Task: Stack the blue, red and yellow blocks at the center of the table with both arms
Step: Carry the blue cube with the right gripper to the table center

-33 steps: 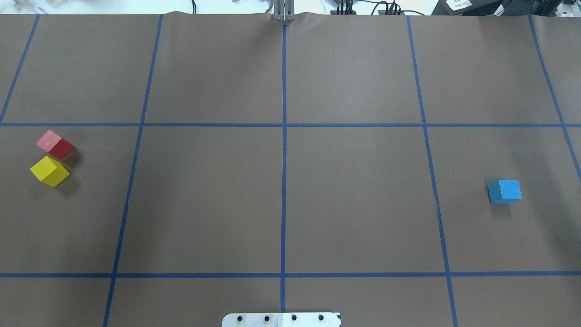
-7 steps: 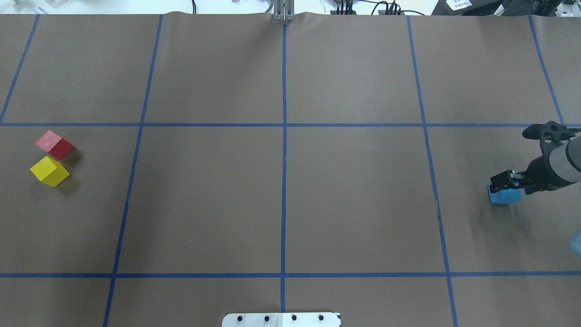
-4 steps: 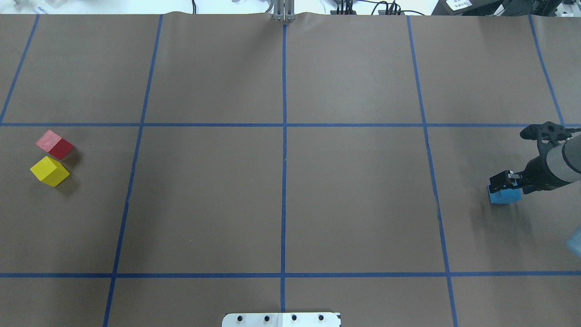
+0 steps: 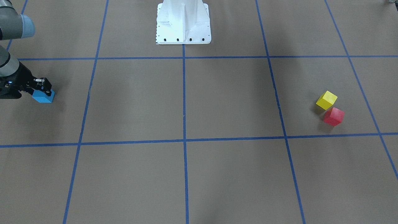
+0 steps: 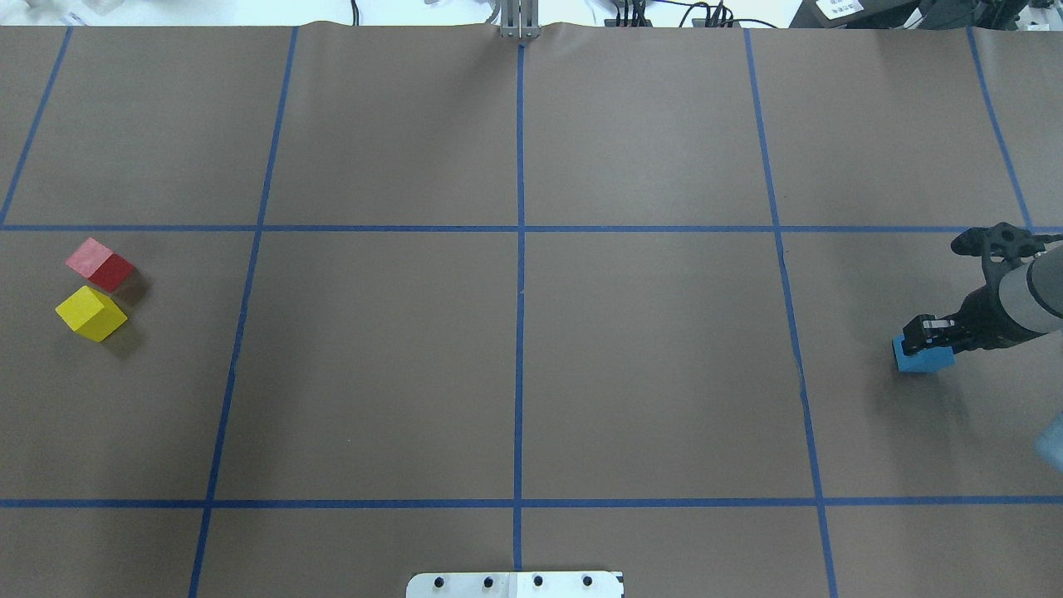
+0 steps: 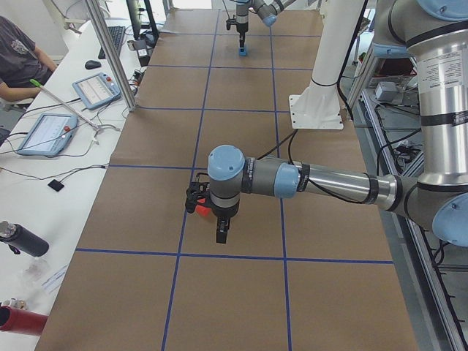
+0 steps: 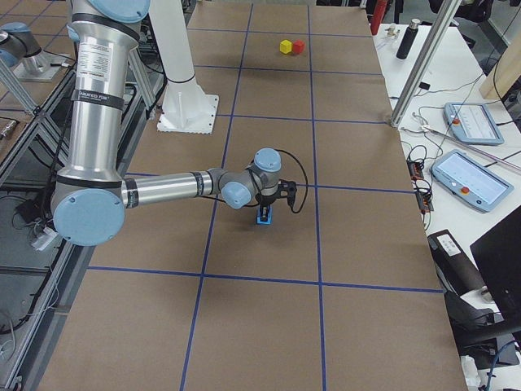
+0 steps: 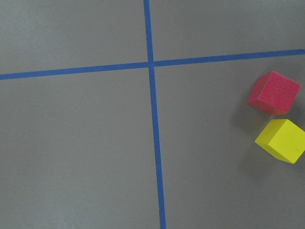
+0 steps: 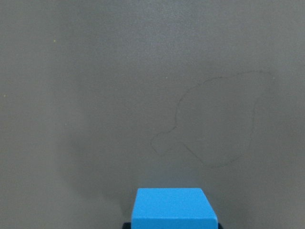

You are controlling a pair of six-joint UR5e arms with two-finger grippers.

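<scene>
Brown taped table [image 5: 648, 357], right gripper [image 5: 922, 339] low over blue block [image 5: 923, 362], clamped or not, cannot tell

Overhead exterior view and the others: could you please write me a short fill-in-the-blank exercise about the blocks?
The block at the right gripper is ___ in colour. In the overhead view, the red block and the yellow block lie in the picture's ___ half. The left wrist view shows ___ blocks.
Missing words: blue; left; two.

blue block [image 5: 922, 359]: far right | red block [image 5: 100, 264] beside yellow block [image 5: 90, 313]: far left
</scene>
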